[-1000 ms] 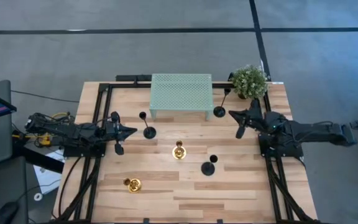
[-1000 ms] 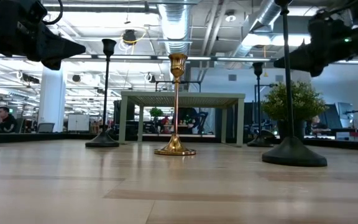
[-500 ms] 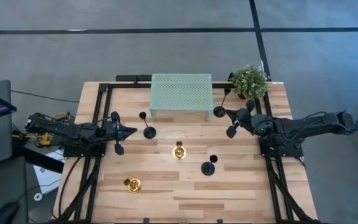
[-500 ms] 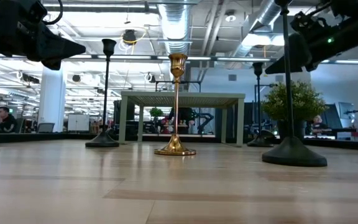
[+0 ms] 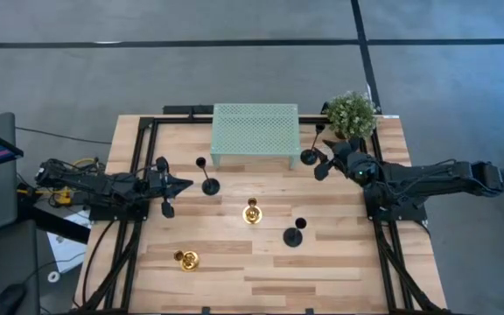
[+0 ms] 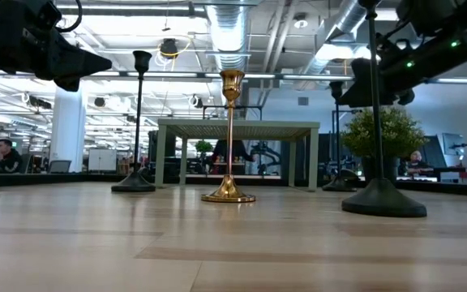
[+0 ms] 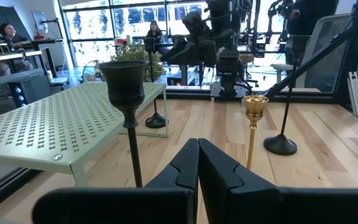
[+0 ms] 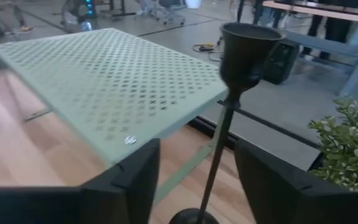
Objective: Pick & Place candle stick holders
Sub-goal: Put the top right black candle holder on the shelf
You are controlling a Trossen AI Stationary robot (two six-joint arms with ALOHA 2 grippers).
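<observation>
Right tool (image 8: 196, 180) astride black holder (image 8: 232, 87)

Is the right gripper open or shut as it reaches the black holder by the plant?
Open. In its wrist view the right gripper has its two fingers spread, with the stem of the black candle stick holder standing upright between them, not yet clamped.

One camera hangs overhead, looking straight down on the whole desk (image 5: 234, 262). Another sits at desk-top height, facing level across it into the room. Each wrist camera looks forward along its arm from close range. All four views share the green perforated stand (image 5: 255, 127), with the right wrist camera closest to it
</observation>
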